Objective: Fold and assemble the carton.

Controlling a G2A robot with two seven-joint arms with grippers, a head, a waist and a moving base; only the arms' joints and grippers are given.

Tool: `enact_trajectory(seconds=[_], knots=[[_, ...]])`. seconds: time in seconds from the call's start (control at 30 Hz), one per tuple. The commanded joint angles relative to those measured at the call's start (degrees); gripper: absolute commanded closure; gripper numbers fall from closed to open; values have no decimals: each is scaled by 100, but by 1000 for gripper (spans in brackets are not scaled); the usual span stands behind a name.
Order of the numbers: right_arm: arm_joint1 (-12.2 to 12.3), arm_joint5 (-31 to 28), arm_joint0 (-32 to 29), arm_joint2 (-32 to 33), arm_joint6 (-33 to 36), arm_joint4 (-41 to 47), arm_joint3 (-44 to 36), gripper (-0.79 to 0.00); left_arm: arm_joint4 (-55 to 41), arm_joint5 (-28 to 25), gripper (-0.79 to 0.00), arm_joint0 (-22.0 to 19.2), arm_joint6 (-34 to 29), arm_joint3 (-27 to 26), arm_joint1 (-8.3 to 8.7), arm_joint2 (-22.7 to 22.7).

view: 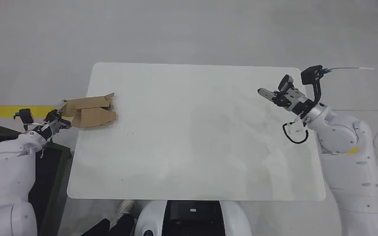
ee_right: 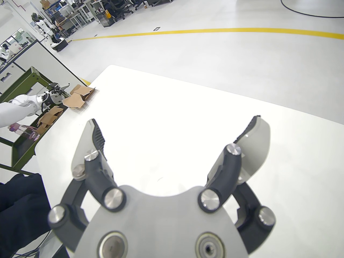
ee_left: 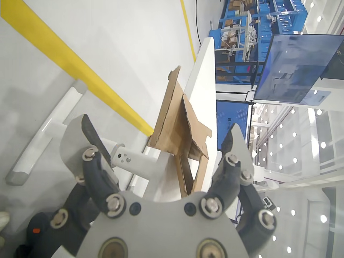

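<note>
Carton (view: 91, 112) lies mostly flat, not yet a box, overhanging the tabletop's (view: 195, 141) left edge. Left claw (view: 59, 120) gapes wide at its outer end, unclamped. Right claw (view: 271, 88) hangs wide and empty, well apart. By my reckoning, nearly all the folding is left.

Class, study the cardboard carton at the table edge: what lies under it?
The carton lies partly on the white table, partly overhanging its edge towards the open left gripper. The table surface beneath it is covered, so anything there cannot be seen.
</note>
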Motion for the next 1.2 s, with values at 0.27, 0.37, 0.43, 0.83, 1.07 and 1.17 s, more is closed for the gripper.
enact_trajectory(seconds=[0.27, 0.37, 0.43, 0.83, 1.07, 1.17], knots=[[0, 0, 0, 0, 0, 0, 0, -785, -155, -18, 0, -267, -164, 145, -90, 137], [0, 0, 0, 0, 0, 0, 0, -785, -218, -43, 0, -311, -234, 162, -78, 127], [0, 0, 0, 0, 0, 0, 0, -785, -310, -14, 0, -340, -344, 186, -72, 106], [0, 0, 0, 0, 0, 0, 0, -785, -866, 4, 0, -624, -852, -66, 7, -71], [0, 0, 0, 0, 0, 0, 0, -785, -1132, -19, 0, -879, -1097, -371, -34, -17], [0, 0, 0, 0, 0, 0, 0, -785, -1194, -23, 0, -1005, -1130, -504, -94, 91]])
